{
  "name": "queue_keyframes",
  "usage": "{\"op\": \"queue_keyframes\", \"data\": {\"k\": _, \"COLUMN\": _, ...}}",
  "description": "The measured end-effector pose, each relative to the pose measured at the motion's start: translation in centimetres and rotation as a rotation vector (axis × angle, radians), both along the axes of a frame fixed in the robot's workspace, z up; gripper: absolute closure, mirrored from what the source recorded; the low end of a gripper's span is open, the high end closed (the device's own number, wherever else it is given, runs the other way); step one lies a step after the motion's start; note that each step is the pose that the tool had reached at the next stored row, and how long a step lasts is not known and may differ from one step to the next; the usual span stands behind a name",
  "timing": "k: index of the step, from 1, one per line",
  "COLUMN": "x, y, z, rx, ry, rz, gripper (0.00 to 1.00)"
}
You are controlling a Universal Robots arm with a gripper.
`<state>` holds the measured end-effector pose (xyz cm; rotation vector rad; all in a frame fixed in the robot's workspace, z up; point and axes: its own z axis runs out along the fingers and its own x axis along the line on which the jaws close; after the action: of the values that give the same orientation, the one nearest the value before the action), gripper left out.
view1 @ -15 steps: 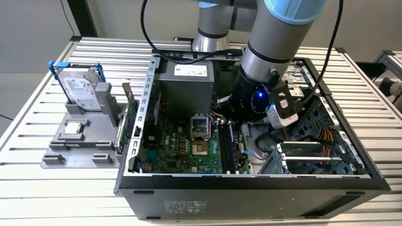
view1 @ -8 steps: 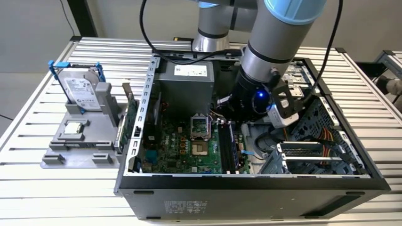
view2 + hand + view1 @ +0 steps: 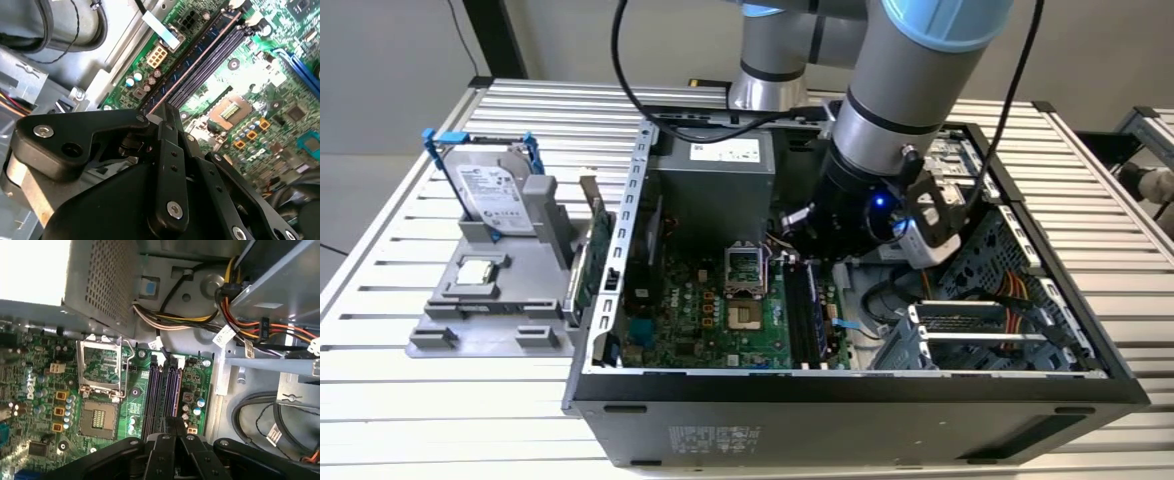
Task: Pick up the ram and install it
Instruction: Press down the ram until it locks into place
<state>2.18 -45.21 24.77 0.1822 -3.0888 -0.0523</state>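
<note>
One arm, reaching down into the open PC case on the slatted table. The gripper is low over the motherboard, at the far end of the memory slots, just to the exterior view's right of the CPU socket.

The ram stands on edge in the slot area and runs near-to-far along the board. In the first wrist view the ram leads straight in between the fingertips of the gripper. The second wrist view shows the same: the ram lies diagonally along the slots and ends at the gripper. The jaws look drawn together, clamped on that end of the stick. Can't tell if it is fully seated or if the slot latches have closed.

On the exterior view's left, outside the case:
- Grey fixture, holding the hard drive upright in its blue frame.
- Green card, on edge just beside the case wall.

The power supply sits at the far side inside the case.
</note>
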Motion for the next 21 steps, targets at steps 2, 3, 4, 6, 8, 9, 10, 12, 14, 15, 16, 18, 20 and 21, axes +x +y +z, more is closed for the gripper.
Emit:
{"op": "queue_keyframes", "data": {"k": 2, "x": 0.03, "y": 0.0, "z": 0.01, "rx": 0.0, "ry": 0.0, "rz": 0.021, "gripper": 1.0}}
{"op": "queue_keyframes", "data": {"k": 3, "x": 0.05, "y": 0.0, "z": 0.01, "rx": -0.0001, "ry": 0.0, "rz": 0.03, "gripper": 1.0}}
{"op": "queue_keyframes", "data": {"k": 4, "x": 0.08, "y": 0.0, "z": 0.01, "rx": 0.0, "ry": 0.0, "rz": 0.039, "gripper": 1.0}}
{"op": "queue_keyframes", "data": {"k": 6, "x": 0.13, "y": 0.0, "z": 0.01, "rx": -0.0001, "ry": 0.0, "rz": 0.056, "gripper": 1.0}}
{"op": "queue_keyframes", "data": {"k": 8, "x": 0.17, "y": 0.0, "z": 0.01, "rx": 0.0, "ry": 0.0001, "rz": 0.073, "gripper": 1.0}}
{"op": "queue_keyframes", "data": {"k": 9, "x": 0.19, "y": 0.0, "z": 0.01, "rx": 0.0, "ry": 0.0002, "rz": 0.082, "gripper": 1.0}}
{"op": "queue_keyframes", "data": {"k": 10, "x": 0.2, "y": 0.0, "z": 0.01, "rx": -0.0001, "ry": 0.0003, "rz": 0.092, "gripper": 1.0}}
{"op": "queue_keyframes", "data": {"k": 12, "x": 0.23, "y": 0.0, "z": 0.01, "rx": 0.0, "ry": 0.0004, "rz": 0.113, "gripper": 1.0}}
{"op": "queue_keyframes", "data": {"k": 14, "x": 0.25, "y": 0.0, "z": 0.01, "rx": 0.0, "ry": 0.0004, "rz": 0.138, "gripper": 1.0}}
{"op": "queue_keyframes", "data": {"k": 15, "x": 0.29, "y": 0.0, "z": 0.02, "rx": -0.0001, "ry": 0.0005, "rz": 0.15, "gripper": 1.0}}
{"op": "queue_keyframes", "data": {"k": 16, "x": 0.32, "y": 0.0, "z": 0.01, "rx": 0.0, "ry": 0.0004, "rz": 0.161, "gripper": 1.0}}
{"op": "queue_keyframes", "data": {"k": 18, "x": 0.38, "y": 0.0, "z": 0.01, "rx": -0.0001, "ry": 0.0005, "rz": 0.184, "gripper": 1.0}}
{"op": "queue_keyframes", "data": {"k": 20, "x": 0.42, "y": 0.0, "z": 0.01, "rx": -0.0001, "ry": 0.0004, "rz": 0.206, "gripper": 1.0}}
{"op": "queue_keyframes", "data": {"k": 21, "x": 0.43, "y": 0.0, "z": 0.01, "rx": -0.0001, "ry": 0.0004, "rz": 0.217, "gripper": 1.0}}
